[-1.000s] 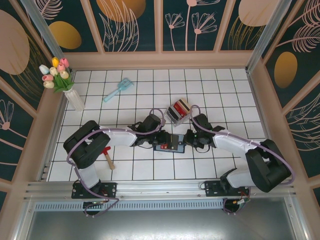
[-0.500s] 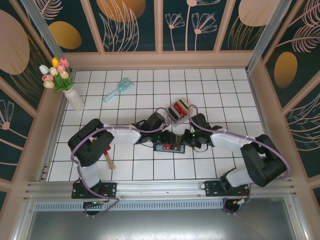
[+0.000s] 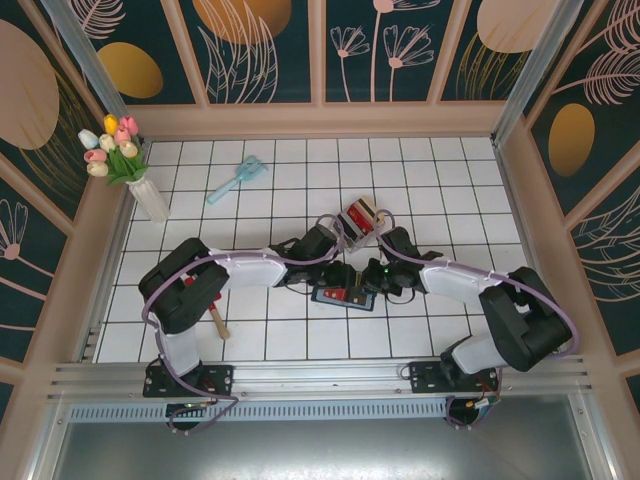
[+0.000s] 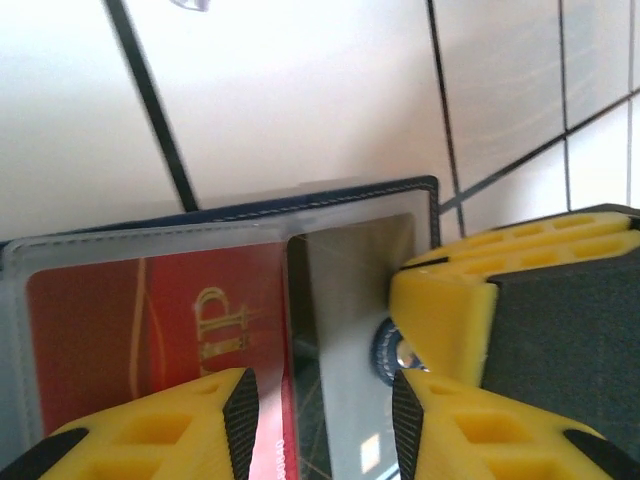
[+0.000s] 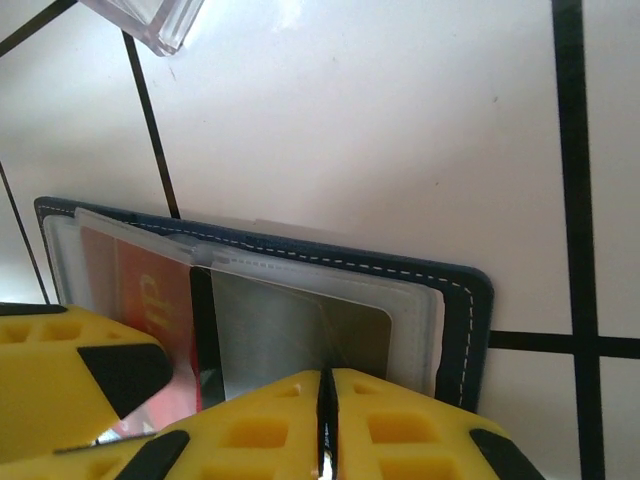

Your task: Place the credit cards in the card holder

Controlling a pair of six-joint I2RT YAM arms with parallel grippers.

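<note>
The card holder [image 3: 345, 297], a dark navy wallet, lies open on the white tiles between both arms. In the left wrist view a red card [image 4: 130, 320] sits under its clear sleeve. A dark grey, shiny card [image 4: 345, 300] lies beside it on the card holder [image 4: 300, 200]. My left gripper [image 4: 322, 425] is open, its fingers standing either side of that dark card. My right gripper [image 5: 325, 420] is shut, with its tips at the shiny card [image 5: 290, 330] towards the far edge of the card holder [image 5: 460, 310]. Both grippers, left [image 3: 338, 278] and right [image 3: 372, 282], meet over it.
A small clear slotted rack [image 3: 357, 220] holding more cards stands just behind the wallet, and its corner [image 5: 150, 20] is close by. A vase of tulips [image 3: 145, 195] stands at the far left and a light blue brush [image 3: 237, 180] lies behind. A red-headed tool [image 3: 213, 312] lies by the left arm.
My left gripper has opened its jaws over the wallet. It has edged closer to the right gripper. The right gripper stays shut.
</note>
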